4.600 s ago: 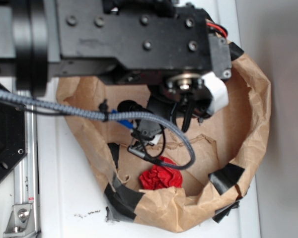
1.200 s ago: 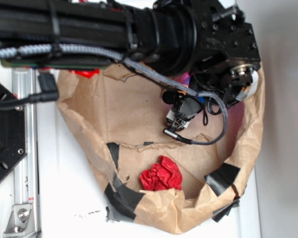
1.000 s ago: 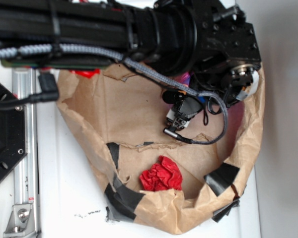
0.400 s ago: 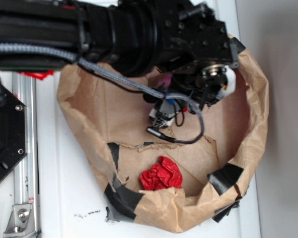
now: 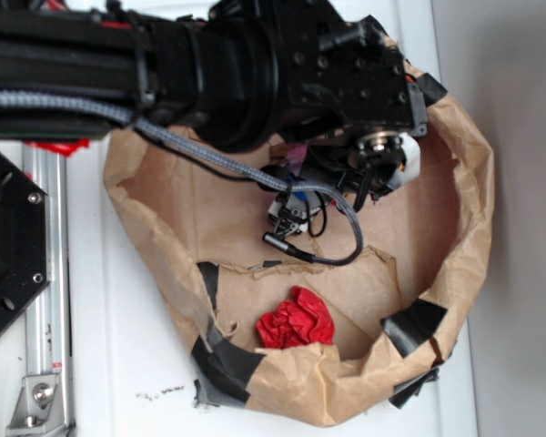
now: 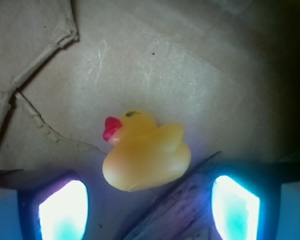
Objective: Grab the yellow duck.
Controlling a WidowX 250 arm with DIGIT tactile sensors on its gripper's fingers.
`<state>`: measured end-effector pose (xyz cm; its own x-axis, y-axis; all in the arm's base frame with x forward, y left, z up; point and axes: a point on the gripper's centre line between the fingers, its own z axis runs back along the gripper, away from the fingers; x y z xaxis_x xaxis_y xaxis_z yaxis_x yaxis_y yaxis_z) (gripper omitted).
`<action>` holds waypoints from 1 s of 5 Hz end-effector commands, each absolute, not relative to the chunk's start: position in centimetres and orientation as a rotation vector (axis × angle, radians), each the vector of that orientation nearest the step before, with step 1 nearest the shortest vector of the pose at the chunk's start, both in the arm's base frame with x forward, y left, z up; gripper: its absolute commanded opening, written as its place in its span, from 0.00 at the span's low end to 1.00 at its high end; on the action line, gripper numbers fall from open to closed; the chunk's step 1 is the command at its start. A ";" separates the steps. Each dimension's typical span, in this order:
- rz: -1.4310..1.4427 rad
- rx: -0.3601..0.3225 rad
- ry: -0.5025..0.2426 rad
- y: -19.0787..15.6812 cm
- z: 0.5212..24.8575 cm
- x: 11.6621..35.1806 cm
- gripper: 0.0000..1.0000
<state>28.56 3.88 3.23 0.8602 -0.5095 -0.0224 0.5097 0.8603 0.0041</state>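
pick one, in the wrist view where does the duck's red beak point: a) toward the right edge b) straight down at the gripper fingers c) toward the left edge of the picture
c: in the wrist view the yellow duck lies on the brown paper with its red beak at the left side of its head, facing the left edge, while its body sits toward the right, next to the wood piece.
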 end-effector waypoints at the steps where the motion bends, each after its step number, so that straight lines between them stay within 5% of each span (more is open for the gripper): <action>1: -0.591 0.009 -0.032 1.6 3.6 29.6 1.00; 3: -0.600 0.022 -0.019 1.7 3.1 30.5 1.00; 4: -0.581 0.022 0.004 2.2 2.1 30.4 0.37; 5: -0.577 0.027 -0.005 2.2 2.3 30.3 0.00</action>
